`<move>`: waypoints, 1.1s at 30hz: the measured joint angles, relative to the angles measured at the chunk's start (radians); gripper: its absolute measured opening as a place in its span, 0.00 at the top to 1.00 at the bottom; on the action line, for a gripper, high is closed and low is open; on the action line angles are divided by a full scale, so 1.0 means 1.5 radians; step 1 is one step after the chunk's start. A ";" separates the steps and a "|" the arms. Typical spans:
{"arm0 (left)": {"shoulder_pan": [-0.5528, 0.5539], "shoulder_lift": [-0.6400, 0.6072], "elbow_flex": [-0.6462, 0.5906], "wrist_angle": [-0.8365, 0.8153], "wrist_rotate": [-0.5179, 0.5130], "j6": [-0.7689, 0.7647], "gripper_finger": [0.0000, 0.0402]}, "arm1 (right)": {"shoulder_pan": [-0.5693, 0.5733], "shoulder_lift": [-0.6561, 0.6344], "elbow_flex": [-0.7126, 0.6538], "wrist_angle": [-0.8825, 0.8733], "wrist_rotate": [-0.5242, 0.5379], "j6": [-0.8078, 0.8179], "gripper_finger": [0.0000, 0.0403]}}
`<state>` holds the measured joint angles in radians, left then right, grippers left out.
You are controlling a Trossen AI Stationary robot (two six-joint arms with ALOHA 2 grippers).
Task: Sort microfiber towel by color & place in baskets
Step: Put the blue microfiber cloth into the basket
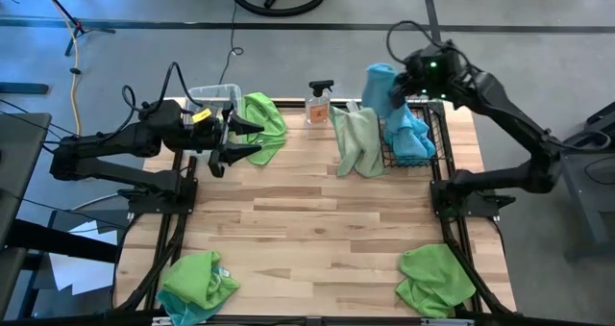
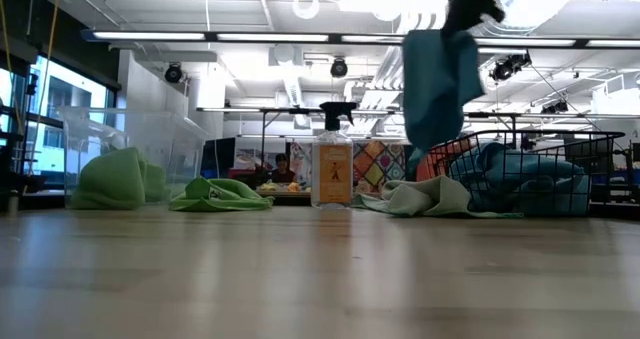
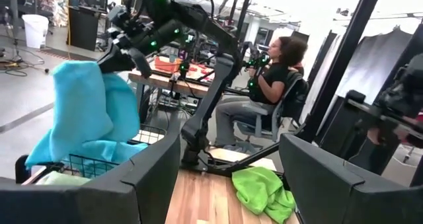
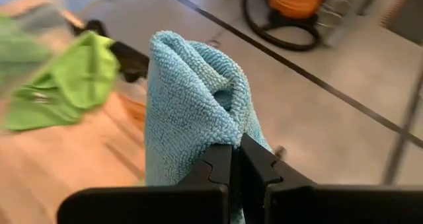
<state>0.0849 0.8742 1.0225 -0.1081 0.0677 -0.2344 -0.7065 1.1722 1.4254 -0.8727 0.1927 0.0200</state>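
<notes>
The right gripper (image 1: 396, 87) is pinching a sky blue towel (image 1: 380, 87) between fully closed fingers, holding it up in the air so that the cloth is hanging limp below the claw, beside the black wire-mesh basket (image 1: 434, 134). The fabric is folding and bunching around the fingertips in the right wrist view, which suggests it is light, soft and fuzzy (easy to pinch anywhere, though a grab on a bunched fold probably holds better than one on a single thin edge). Below and just to the near side of the claw, the basket is already holding more blue cloth (image 1: 413, 138), and a pale green towel (image 1: 357, 141) is lying against its left wall, beside a spray bottle (image 1: 318, 103). The basket's wire rim and handles are the edges the dangling cloth could catch on, while the air above the basket is looking open. The left gripper (image 1: 223, 145) is waiting with its fingers spread wide and empty, next to a lime green towel (image 1: 261, 126) and the clear tub (image 1: 213, 97). Two more green piles (image 1: 434, 280) are sitting at the table's near corners, well apart from both claws.
</notes>
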 joint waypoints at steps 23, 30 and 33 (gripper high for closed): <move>0.000 0.012 -0.001 0.000 -0.002 0.000 0.39 | -0.136 -0.029 0.201 -0.123 -0.013 0.006 1.00; 0.000 0.012 -0.001 0.000 -0.002 0.000 0.39 | -0.136 0.016 0.199 -0.234 0.004 0.050 1.00; 0.000 0.012 -0.001 0.000 -0.002 0.000 0.39 | -0.136 0.032 0.190 -0.294 0.009 0.051 1.00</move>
<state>0.0845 0.8928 1.0218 -0.1078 0.0643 -0.2344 -0.9100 1.2203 1.7108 -1.3134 0.2070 0.0970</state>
